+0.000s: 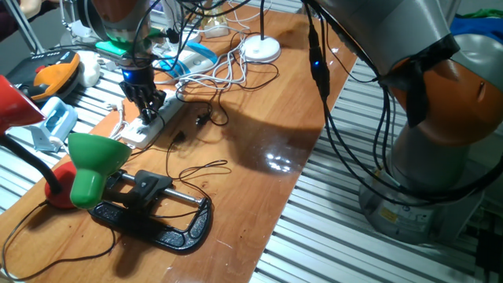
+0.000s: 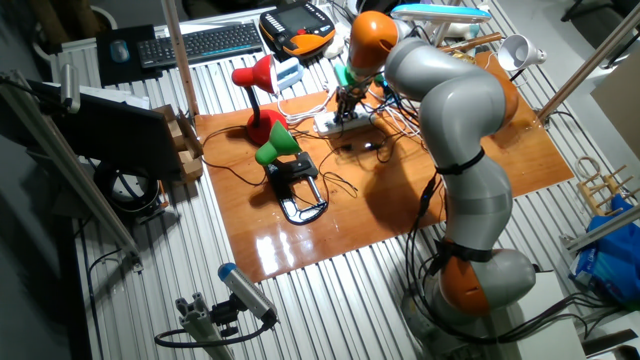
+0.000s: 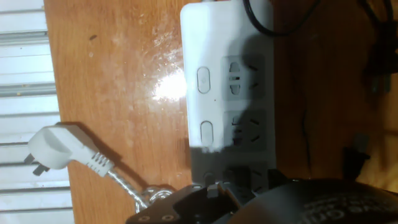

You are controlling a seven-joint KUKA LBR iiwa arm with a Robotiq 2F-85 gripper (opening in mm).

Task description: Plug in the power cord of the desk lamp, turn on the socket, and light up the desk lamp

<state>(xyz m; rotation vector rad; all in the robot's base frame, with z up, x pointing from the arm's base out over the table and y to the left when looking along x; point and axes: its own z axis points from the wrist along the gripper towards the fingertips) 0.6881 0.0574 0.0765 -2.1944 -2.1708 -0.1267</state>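
Note:
The socket (image 1: pixel 135 134) is a long white power strip at the table's far left; it also shows in the other fixed view (image 2: pixel 332 126). In the hand view the socket (image 3: pixel 214 50) shows two oval switches (image 3: pixel 204 81) beside dark outlet holes. My gripper (image 1: pixel 145 110) points straight down with its tips on the strip, fingers part open and a black plug in the strip between them; it fills the bottom of the hand view (image 3: pixel 211 188). The green desk lamp (image 1: pixel 94 161) stands front left, and its thin black cord (image 1: pixel 196 169) trails over the table. A small black plug (image 1: pixel 203 119) lies right of the strip.
A black C-clamp (image 1: pixel 169 224) holds the green lamp's base. A red lamp (image 1: pixel 16 102) stands at the far left, a white round lamp base (image 1: pixel 261 49) at the back. A loose white plug (image 3: pixel 59 149) lies beside the strip. White cables (image 1: pixel 228 75) are tangled behind it.

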